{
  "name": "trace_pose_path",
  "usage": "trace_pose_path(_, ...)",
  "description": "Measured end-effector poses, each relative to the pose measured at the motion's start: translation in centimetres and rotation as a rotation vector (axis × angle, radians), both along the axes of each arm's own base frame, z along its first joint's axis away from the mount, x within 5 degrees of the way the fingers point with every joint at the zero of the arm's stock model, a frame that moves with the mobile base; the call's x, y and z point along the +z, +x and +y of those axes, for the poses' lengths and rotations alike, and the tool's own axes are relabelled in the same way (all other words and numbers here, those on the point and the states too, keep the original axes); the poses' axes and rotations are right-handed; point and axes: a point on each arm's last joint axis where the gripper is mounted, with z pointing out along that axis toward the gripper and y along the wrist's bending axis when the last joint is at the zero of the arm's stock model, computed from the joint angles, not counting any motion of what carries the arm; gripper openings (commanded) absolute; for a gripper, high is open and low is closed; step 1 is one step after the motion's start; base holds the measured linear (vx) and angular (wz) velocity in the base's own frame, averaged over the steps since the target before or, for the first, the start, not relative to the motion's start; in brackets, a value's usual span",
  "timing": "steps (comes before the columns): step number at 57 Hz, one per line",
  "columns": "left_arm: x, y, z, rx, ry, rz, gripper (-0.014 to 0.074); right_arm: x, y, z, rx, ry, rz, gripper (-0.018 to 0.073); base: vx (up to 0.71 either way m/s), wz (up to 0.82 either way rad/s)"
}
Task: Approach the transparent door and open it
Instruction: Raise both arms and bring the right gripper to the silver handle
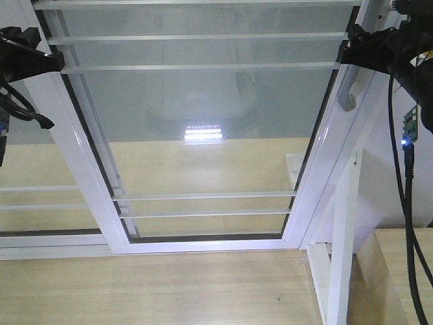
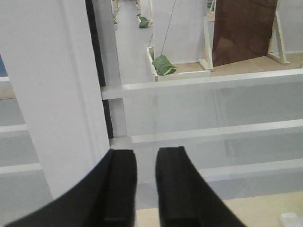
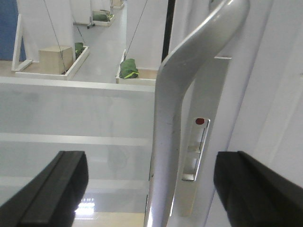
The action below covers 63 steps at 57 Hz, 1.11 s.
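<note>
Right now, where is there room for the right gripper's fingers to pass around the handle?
Free: clear glass between the handle and one finger of the right gripper; bare white stile between the handle and the other finger. Crowded: behind the handle, at the latch slot, and its top bend meeting the stile.

transparent door (image 1: 203,115) 1 | pull handle (image 3: 170,118) 1 | frame post (image 1: 342,223) 1 | left hand (image 2: 146,187) 1 | right hand (image 3: 150,187) 1
</note>
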Motion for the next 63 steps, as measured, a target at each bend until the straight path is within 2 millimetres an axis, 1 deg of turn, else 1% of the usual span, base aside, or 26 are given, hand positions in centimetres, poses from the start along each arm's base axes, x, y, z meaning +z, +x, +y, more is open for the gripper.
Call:
trace_pose_path(5,-0.1,0.1,0.0,0.0,0.0,0.002,0.054,0.2,0.0,-0.2,-0.017,0.001,-0.019,0.0659,0.0,0.0)
trace_pose_path(10,-0.4,0.4,0.0,0.001,0.001,0.001,0.06,0.3,0.0,-0.3,-0.028,-0.001,-0.033,0.065,0.0,0.0)
trace_pose_path(14,-0.6,0.5,0.0,0.002,0.002,0.006,0.0625,0.3,0.1,-0.6,-0.039,-0.001,-0.035,0.0641,0.0,0.0)
trace_pose_path(22,-0.8,0.7,0.0,0.003,0.002,0.005,0.0627,-0.5,0.6,-1.7,-0.076,0.007,-0.02,0.0618,0.0,0.0)
trace_pose_path(30,-0.4,0.7,0.0,0.006,0.0,-0.036,0.0616,-2.0,1.3,-2.7,-0.102,-0.003,0.012,0.0587,0.0,0.0)
trace_pose_path(39,-0.4,0.7,0.0,0.007,0.0,-0.043,0.0599,-3.7,2.2,-2.6,-0.087,-0.027,0.007,0.0573,0.0,0.0)
trace_pose_path(53,-0.4,0.7,0.0,0.007,0.0,-0.043,0.0592,-5.8,3.5,-2.2,-0.053,0.013,-0.012,0.0572,0.0,0.0)
trace_pose_path(63,-0.4,0.7,0.0,0.007,0.0,-0.043,0.0591,-5.7,5.4,-2.1,-0.054,0.033,-0.041,0.0571,0.0,0.0)
